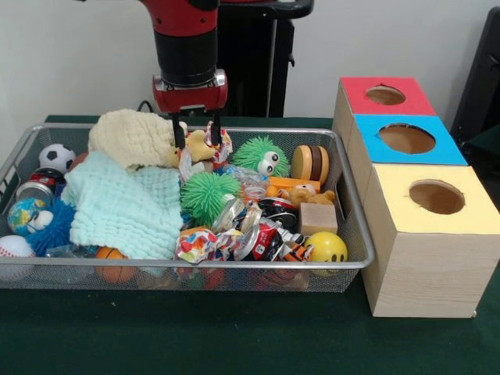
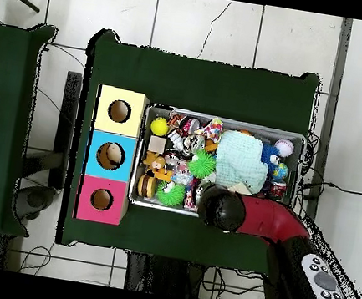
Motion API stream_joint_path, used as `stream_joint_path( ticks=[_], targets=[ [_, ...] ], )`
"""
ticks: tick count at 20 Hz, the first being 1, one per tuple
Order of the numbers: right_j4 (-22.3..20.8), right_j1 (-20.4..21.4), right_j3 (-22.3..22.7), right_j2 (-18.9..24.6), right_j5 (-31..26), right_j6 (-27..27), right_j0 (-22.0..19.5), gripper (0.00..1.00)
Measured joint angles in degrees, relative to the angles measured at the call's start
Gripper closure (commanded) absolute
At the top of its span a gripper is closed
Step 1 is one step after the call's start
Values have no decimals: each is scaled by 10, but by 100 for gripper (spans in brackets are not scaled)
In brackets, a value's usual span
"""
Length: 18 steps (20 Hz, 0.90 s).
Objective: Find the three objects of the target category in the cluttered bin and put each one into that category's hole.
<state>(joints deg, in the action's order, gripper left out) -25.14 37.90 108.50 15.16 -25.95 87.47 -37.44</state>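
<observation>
Arm: the gripper hangs over the back of the wire bin, low among the toys.
Fingers: spread, with a small plush toy just beside or between the tips; I cannot tell whether they touch it.
Task's things: the target category is not shown, so the three objects cannot be picked out; all candidates lie in the bin, which sits on the green bench beside the boxes.
Holes: a red box, a blue box and a yellow box stand in a row touching the bin's end, each with a round hole on top.
Clutter: a pale green cloth and a cream cloth cover much of one half; a green spiky ball and crumpled wrappers crowd the middle.
Risk: the fingers may close on the cream cloth's edge as well as the toy, dragging fabric up.
Risk: objects under the cloths may be missed.
Risk: a soft toy pinched off-centre may slip on the way to the boxes.
</observation>
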Motion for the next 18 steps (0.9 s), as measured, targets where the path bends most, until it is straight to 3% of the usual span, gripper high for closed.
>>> stream_joint_path(
  ticks=[18],
  targets=[
    [0,-1,0,-31,0,0,11,0]
  ],
)
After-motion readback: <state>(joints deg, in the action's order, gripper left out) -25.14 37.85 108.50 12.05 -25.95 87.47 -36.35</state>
